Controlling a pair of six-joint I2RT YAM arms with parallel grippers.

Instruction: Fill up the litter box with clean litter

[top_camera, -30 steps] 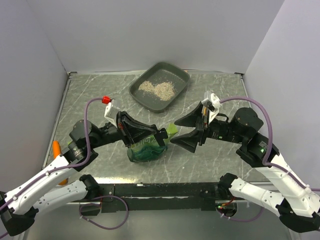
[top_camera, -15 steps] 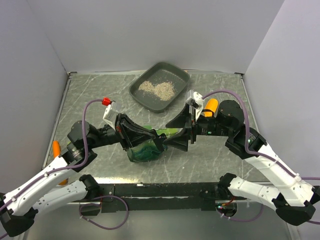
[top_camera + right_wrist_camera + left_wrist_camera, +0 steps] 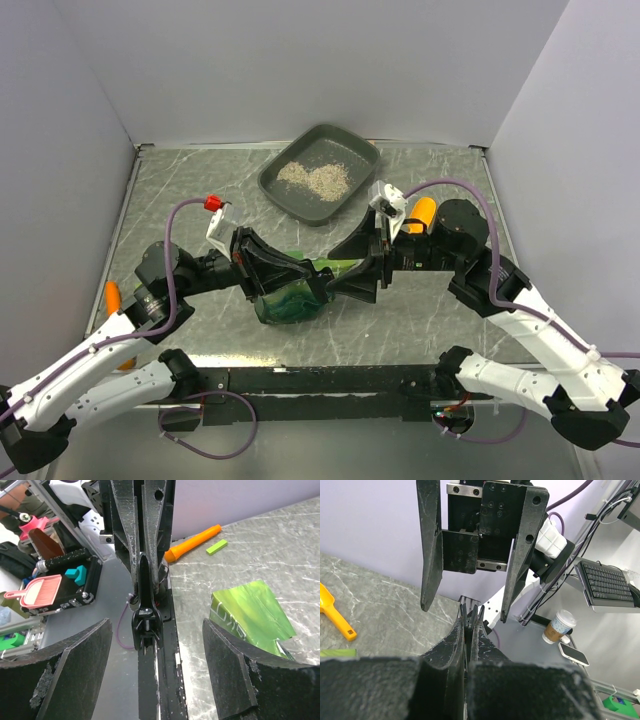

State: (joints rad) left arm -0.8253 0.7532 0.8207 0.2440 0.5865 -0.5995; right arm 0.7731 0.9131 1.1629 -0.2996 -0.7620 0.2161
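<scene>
The dark grey litter box stands at the back middle of the table with a small pile of pale clean litter in it. A green bag lies near the front middle and also shows in the right wrist view. My left gripper is shut and hovers high above the bag; a small black clip shows between its fingers. My right gripper is open, its fingers standing either side of the left gripper's tip.
An orange scoop lies right of the litter box, behind the right arm, and shows in the left wrist view. Another orange item lies at the table's left edge beside a small green block. Walls enclose three sides.
My right arm has swung left, bringing its open gripper around the left gripper's tip and uncovering the orange scoop. The left arm and the bag have not moved.
</scene>
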